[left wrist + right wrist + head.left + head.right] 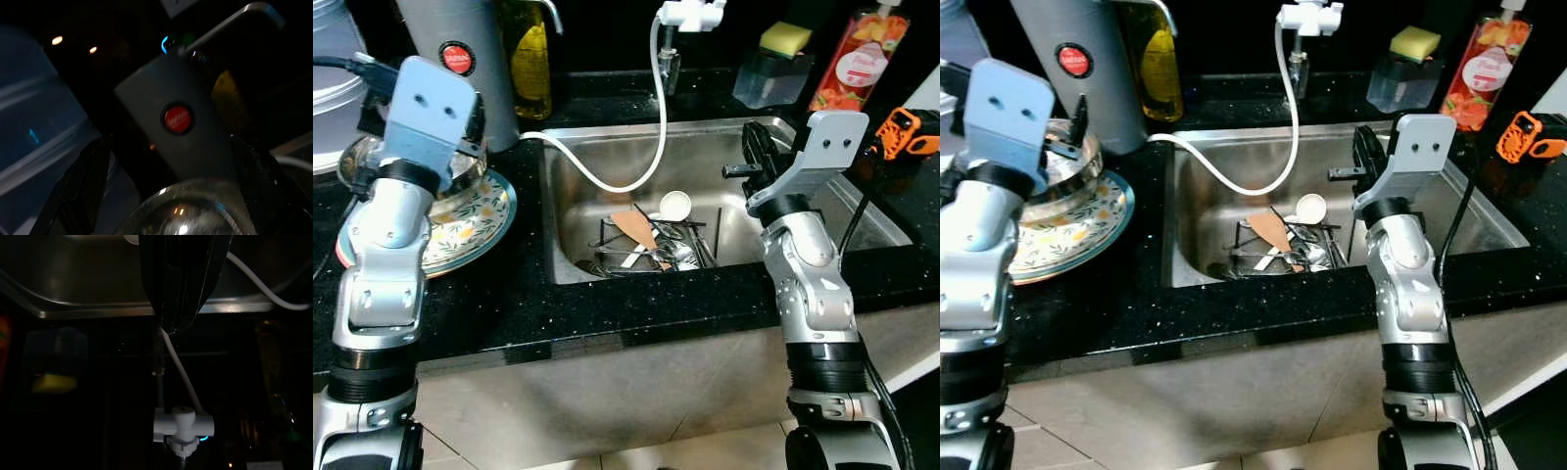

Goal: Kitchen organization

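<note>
We hold our right claw (178,308) pressed together above the sink (578,176), away from the utensils (651,245) heaped inside. Our left claw (166,196) is spread apart above the steel bowl (1067,181) on the plate (475,220), left on the counter (568,304).

Four views around the sink (563,211)

Head stereo pair looks down on it (both sharing its basin); wrist cameras sit low and close, facing the counter behind it.
</note>
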Motion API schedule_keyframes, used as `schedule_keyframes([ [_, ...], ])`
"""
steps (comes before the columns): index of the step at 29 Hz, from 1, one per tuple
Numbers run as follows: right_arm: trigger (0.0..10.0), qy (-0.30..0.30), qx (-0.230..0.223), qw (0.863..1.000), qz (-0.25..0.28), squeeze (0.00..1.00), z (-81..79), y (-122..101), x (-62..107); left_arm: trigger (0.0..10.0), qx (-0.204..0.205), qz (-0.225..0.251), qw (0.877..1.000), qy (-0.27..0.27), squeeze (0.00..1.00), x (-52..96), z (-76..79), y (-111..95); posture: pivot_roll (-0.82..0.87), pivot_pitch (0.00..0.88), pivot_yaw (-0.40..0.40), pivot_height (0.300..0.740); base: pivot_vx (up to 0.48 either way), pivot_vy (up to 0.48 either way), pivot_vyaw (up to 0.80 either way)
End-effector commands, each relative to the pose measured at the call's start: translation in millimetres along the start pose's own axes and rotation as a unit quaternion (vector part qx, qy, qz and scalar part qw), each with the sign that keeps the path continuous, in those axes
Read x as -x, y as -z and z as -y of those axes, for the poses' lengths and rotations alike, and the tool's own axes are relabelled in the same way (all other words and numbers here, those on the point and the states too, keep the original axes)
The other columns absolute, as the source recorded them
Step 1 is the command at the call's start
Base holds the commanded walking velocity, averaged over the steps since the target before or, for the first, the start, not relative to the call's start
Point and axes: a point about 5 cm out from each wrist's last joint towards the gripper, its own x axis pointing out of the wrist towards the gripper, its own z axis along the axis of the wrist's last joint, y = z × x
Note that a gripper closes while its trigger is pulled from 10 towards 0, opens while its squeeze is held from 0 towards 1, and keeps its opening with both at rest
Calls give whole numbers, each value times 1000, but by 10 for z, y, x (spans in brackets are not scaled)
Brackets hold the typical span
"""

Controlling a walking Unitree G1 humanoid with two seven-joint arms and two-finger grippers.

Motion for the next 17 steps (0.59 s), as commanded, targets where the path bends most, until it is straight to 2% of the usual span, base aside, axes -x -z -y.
schedule_keyframes([
  [1, 10000, 5, -16, 1000, -3, 0, 19, 13, -19, 10000, -4, -9, 1000, 5, 0, 18, -4, 33, 154, 0, -36, 740, 0, 0, 0],
  [10, 10000, 0, -15, 1000, 3, 0, 22, -6, -22, 10000, 14, -4, 1000, 13, 0, 42, 26, 8, 153, 0, -36, 740, 0, 0, 0],
  [11, 10000, -3, -15, 1000, 0, 0, 16, 5, -16, 10000, 8, 5, 997, 72, 0, 88, 104, -7, 154, 0, -36, 740, 0, 0, 0],
  [12, 10000, -3, -15, 1000, 0, 0, 16, 5, -16, 10000, 8, 5, 997, 72, 0, 88, 104, -7, 154, 0, -36, 740, 0, 0, 0],
  [13, 10000, -23, -10, 1000, -4, 0, -17, 14, -8, 10000, -21, 9, 992, 123, 0, 144, 143, 0, 156, 0, -36, 740, 0, 0, 0],
  [14, 10000, -56, 12, 998, -5, 0, -67, 13, 4, 10000, -34, -1, 989, 147, 0, 176, 91, 42, 159, 0, -36, 740, 0, 0, 0],
  [15, 10000, -56, 12, 998, -5, 0, -67, 13, 4, 10000, -34, -1, 989, 147, 0, 176, 91, 42, 159, 0, -36, 740, 0, 0, 0],
  [17, 10000, -91, 34, 995, -8, 0, -104, 9, 14, 10000, -65, -28, 987, 145, 0, 190, -114, 134, 159, 0, -36, 740, 0, 0, 0],
])
